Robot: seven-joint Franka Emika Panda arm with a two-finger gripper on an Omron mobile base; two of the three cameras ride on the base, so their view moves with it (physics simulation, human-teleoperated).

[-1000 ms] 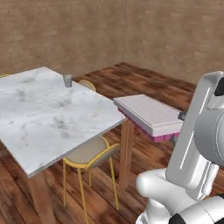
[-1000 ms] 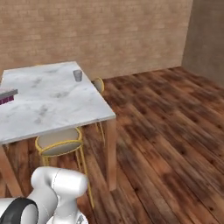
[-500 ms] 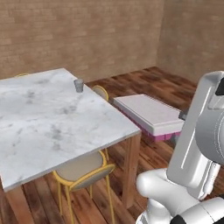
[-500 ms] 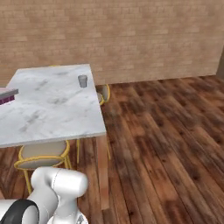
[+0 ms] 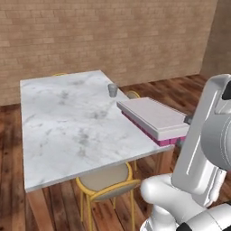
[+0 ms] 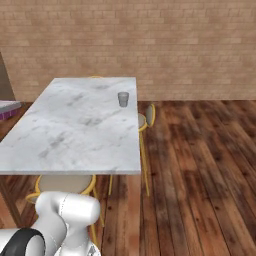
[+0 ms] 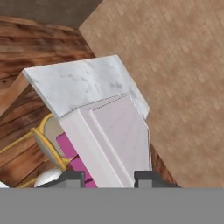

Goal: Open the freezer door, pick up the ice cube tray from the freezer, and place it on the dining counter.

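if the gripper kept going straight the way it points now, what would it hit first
Probably nothing near: the gripper carries the ice cube tray out over the marble counter, apparently above it. Beyond lies the brick wall, though depth is unclear.

Glossy white rounded arm [image 5: 205, 149] links, dark joints, small dark pincer [image 7: 108, 178] fingertips.

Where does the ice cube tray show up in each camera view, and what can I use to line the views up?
Left base view: the ice cube tray is right of centre, over the near right corner of the dining counter.
Right base view: a sliver of it at the far left edge.
Hand view: centre, running up from the gripper, which is shut on it.
Shared landmark: the dining counter.
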